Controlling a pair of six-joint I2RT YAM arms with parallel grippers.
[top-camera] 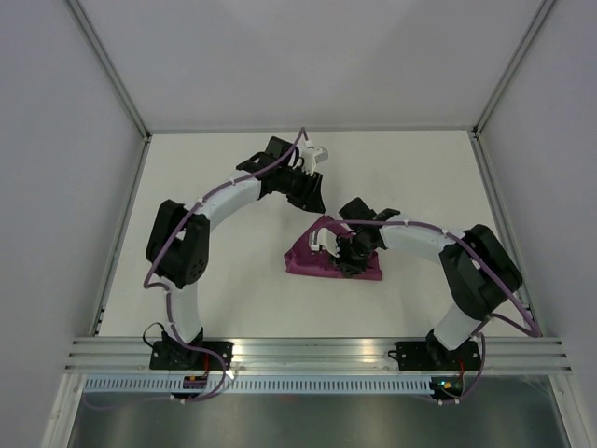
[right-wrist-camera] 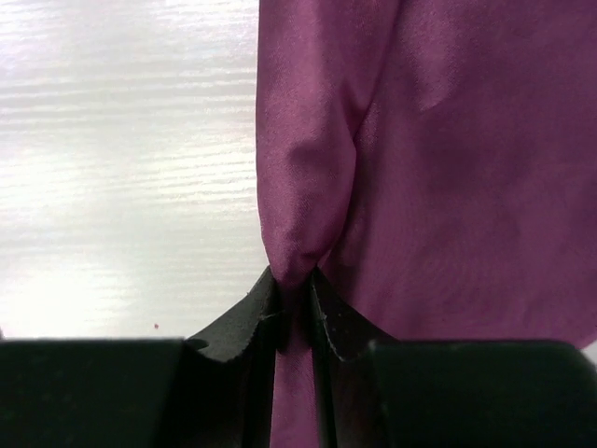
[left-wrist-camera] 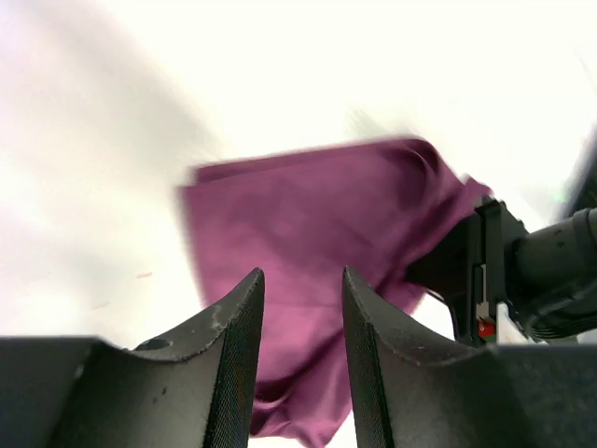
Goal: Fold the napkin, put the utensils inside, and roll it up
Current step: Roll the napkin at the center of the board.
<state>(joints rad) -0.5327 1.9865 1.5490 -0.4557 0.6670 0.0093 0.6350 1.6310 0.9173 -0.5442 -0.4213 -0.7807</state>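
Observation:
The plum-purple napkin lies bunched on the white table near the middle, partly lifted. My right gripper sits on its right part. In the right wrist view that gripper is shut on a pinched ridge of the napkin, and cloth runs down between the jaws. My left gripper hangs just behind the napkin, clear of it. In the left wrist view its fingers stand apart with nothing between them, and the napkin lies beyond them, blurred. I cannot make out the utensils in any view.
The white table is boxed in by pale walls at the left, back and right. An aluminium rail runs along the near edge by both arm bases. The right arm's wrist shows at the right of the left wrist view.

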